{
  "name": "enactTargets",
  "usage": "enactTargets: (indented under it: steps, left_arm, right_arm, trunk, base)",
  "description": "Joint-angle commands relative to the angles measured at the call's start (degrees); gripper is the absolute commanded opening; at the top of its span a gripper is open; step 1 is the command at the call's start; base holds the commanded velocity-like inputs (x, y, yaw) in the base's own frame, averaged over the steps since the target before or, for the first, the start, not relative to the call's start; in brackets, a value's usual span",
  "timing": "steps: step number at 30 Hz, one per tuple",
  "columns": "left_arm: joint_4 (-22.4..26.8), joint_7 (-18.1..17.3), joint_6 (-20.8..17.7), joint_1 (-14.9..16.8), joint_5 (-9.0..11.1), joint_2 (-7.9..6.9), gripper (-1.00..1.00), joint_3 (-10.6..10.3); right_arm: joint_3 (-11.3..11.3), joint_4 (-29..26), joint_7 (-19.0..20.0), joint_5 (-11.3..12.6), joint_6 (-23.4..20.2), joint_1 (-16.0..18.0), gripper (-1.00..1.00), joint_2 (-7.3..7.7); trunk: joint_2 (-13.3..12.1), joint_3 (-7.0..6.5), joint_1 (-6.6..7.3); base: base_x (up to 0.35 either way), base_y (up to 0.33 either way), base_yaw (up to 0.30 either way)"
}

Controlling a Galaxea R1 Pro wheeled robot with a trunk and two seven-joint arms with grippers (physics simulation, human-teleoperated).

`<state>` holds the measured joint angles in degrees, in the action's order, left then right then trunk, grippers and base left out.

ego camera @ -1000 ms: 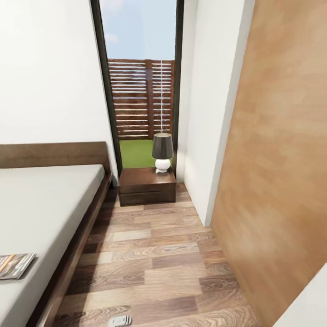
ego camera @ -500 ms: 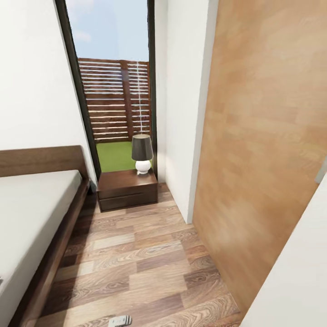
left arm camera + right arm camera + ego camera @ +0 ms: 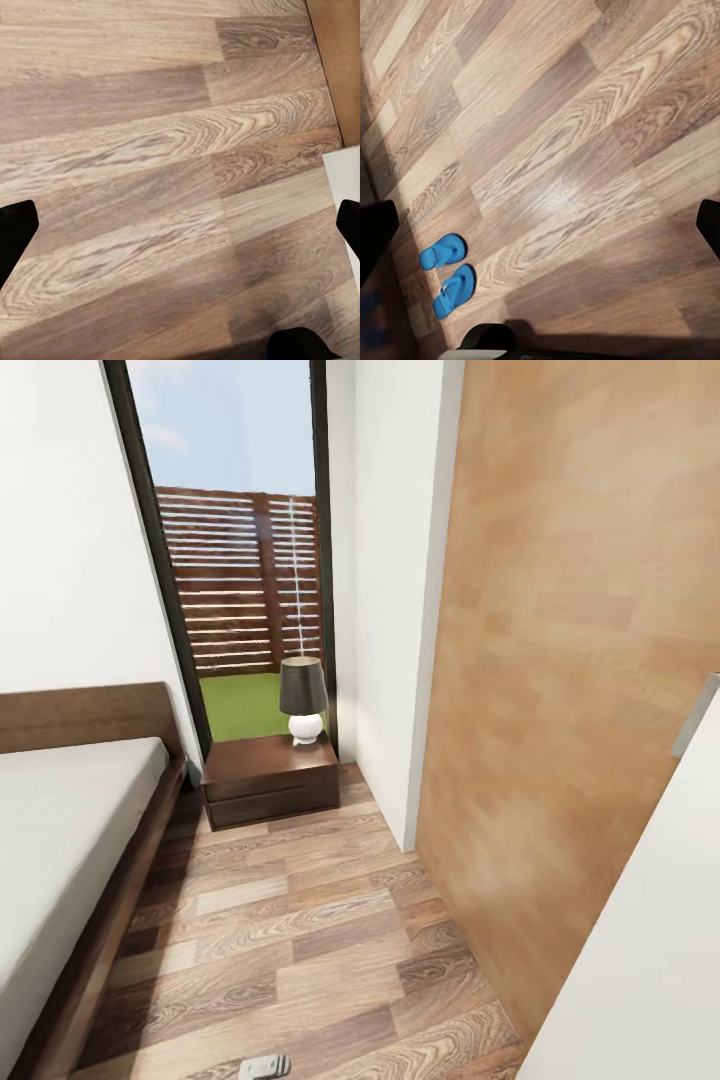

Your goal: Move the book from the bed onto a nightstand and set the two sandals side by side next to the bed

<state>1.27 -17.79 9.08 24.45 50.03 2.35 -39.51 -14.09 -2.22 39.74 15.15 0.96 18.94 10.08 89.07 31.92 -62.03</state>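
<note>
The bed (image 3: pixel 60 830), with a pale mattress and dark wooden frame, runs along the left of the head view. Past its headboard stands the low dark nightstand (image 3: pixel 270 778), under the tall window. The book is out of view. In the right wrist view the two blue sandals (image 3: pixel 442 250) (image 3: pixel 454 290) lie close together on the plank floor, well away from my right gripper (image 3: pixel 540 229), which is open and empty. My left gripper (image 3: pixel 180 229) is open too, over bare wood planks.
A lamp (image 3: pixel 302 698) with a dark shade stands on the nightstand. A light wood panel (image 3: pixel 570 690) walls the right side, with a white surface (image 3: pixel 650 960) in the near right corner. A small grey-white object (image 3: pixel 264 1067) sits at the bottom edge.
The head camera has turned right, so the whole picture has slid left. The book on the mattress has left the frame, and more of the wood panel shows.
</note>
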Motion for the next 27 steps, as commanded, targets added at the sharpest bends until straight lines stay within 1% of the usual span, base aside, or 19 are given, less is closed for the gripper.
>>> enactTargets:
  steps: [1, 2, 4, 5, 6, 9, 15, 22, 27]
  left_arm:
    - [-0.12, -0.22, 0.24, 0.04, 0.51, 0.02, 1.0, -0.48]
    - [-0.12, -0.21, 0.24, 0.05, 0.51, 0.02, 1.0, -0.48]
    - [-0.12, -0.18, 0.24, 0.04, 0.51, 0.02, 1.0, -0.48]
    - [-0.12, -0.19, 0.24, 0.05, 0.51, 0.02, 1.0, -0.48]
    - [-0.12, -0.18, 0.24, 0.05, 0.51, 0.02, 1.0, -0.48]
    - [-0.12, -0.17, 0.24, 0.02, 0.51, 0.02, 1.0, -0.48]
    - [-0.12, -0.18, 0.24, 0.03, 0.51, 0.02, 1.0, -0.48]
    - [-0.12, -0.22, 0.15, 0.03, 0.51, 0.02, 1.0, -0.48]
    - [-0.12, -0.18, 0.15, 0.03, 0.51, 0.02, 1.0, -0.48]
  right_arm:
    - [-0.04, 0.14, -0.03, 0.24, 0.1, 0.05, 1.0, -0.47]
    - [-0.01, 0.34, -1.41, 0.23, 0.1, 0.05, 1.0, -1.79]
    - [0.01, 0.77, -6.2, 0.19, 0.1, 0.05, 1.0, -4.36]
    - [0.02, 0.85, -7.53, 0.18, 0.1, 0.05, 1.0, -4.82]
    - [0.02, 0.99, -9.79, 0.14, 0.1, 0.05, 1.0, -5.51]
    - [0.03, 1.13, -12.78, 0.08, 0.1, 0.05, 1.0, -6.42]
    - [0.03, 1.13, -13.53, -0.01, 0.0, 0.05, 1.0, -6.66]
    - [0.11, 1.08, -13.55, -0.02, -0.53, 0.05, 1.0, -6.24]
    - [0.15, 1.08, -13.62, 0.01, -0.34, 0.05, 1.0, -6.39]
  trunk:
    - [0.03, 0.06, 0.0]
    - [0.03, 0.06, 0.0]
    - [0.03, 0.06, 0.0]
    - [0.03, 0.06, 0.0]
    - [0.03, 0.06, 0.0]
    - [0.03, 0.06, 0.0]
    - [0.03, 0.06, 0.0]
    - [0.03, 0.06, 0.0]
    - [0.03, 0.06, 0.0]
  base:
    - [0.0, 0.0, 0.0]
    - [0.0, 0.0, 0.0]
    - [0.0, 0.0, 0.0]
    - [0.0, 0.0, 0.0]
    - [0.0, 0.0, 0.0]
    - [0.0, 0.0, 0.0]
    - [0.0, 0.0, 0.0]
    - [0.0, 0.0, 0.0]
    - [0.0, 0.0, 0.0]
